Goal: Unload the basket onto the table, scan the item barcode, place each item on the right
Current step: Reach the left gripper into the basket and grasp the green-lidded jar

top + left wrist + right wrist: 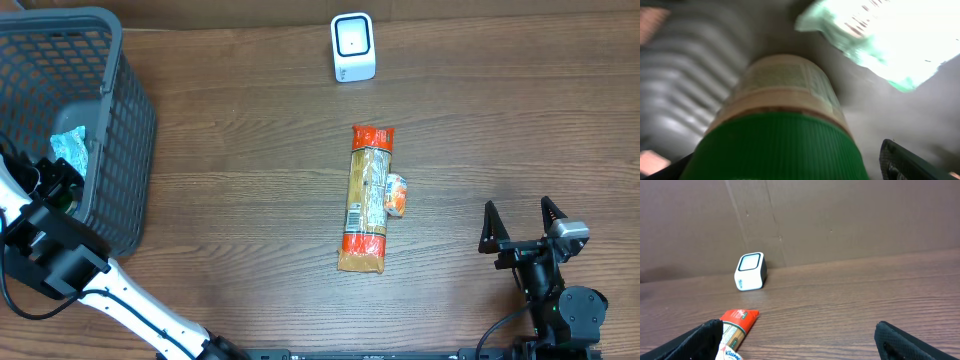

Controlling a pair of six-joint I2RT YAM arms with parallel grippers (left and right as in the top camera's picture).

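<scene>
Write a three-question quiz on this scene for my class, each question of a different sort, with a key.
1. True or false: the right tool stands with its jaws open.
2. What lies beside the long orange-ended pasta packet? A) small tissue pack B) white scanner C) grey basket
3. Fill in: the pale-labelled jar in the left wrist view has a ___ lid.
Key: 1 true; 2 A; 3 green.
</scene>
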